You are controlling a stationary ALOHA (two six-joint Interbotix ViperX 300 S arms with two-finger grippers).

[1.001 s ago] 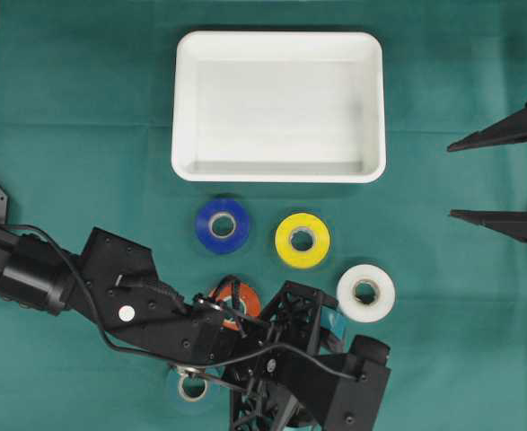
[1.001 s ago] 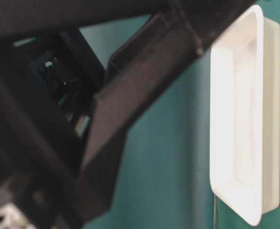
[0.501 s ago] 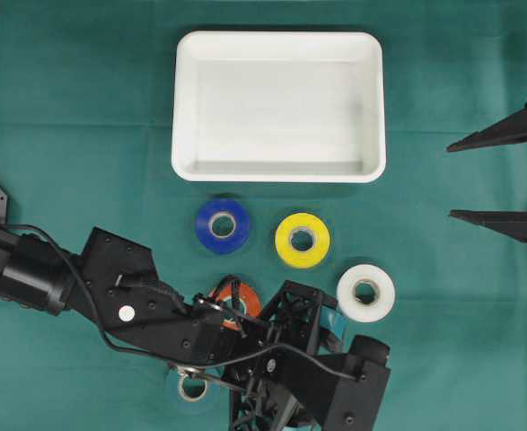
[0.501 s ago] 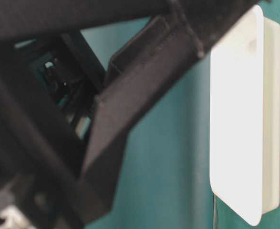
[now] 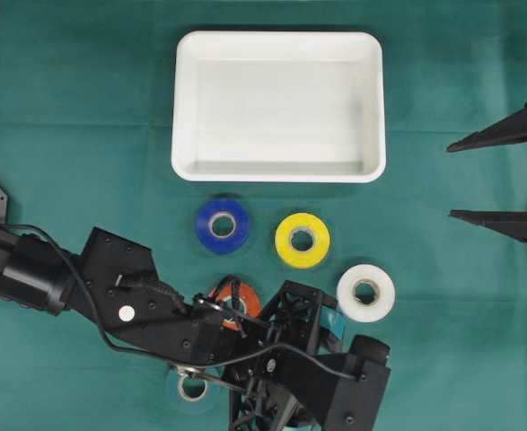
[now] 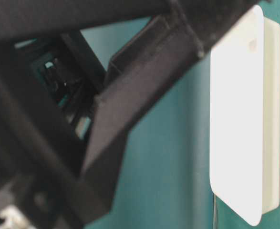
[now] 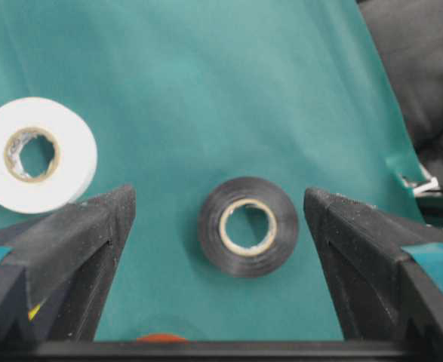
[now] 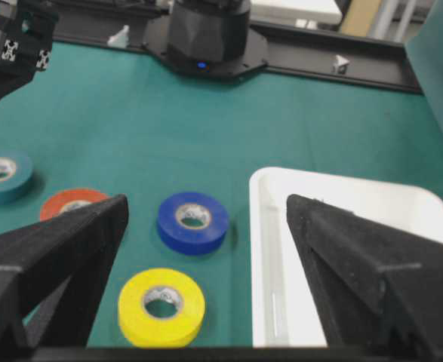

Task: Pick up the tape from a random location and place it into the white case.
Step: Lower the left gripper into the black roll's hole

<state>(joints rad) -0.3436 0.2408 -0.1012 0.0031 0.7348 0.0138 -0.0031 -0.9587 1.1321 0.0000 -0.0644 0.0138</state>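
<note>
The white case [image 5: 278, 171] lies empty at the back middle of the green cloth; it also shows in the right wrist view [image 8: 342, 197] and the table-level view [image 6: 271, 119]. In the left wrist view a black tape roll [image 7: 248, 226] lies flat between the wide-apart fingers of my left gripper [image 7: 217, 200], touching neither. From overhead that roll is hidden under the left gripper [image 5: 294, 368], low at the front. My right gripper [image 5: 452, 180] hangs open and empty at the right edge.
Blue [image 5: 223, 225], yellow [image 5: 302, 240] and white [image 5: 365, 293] rolls lie between the case and the left arm. An orange roll [image 5: 243, 301] and a teal roll [image 5: 191, 388] are partly covered by it. The dark arm [image 6: 58, 119] blocks most of the table-level view.
</note>
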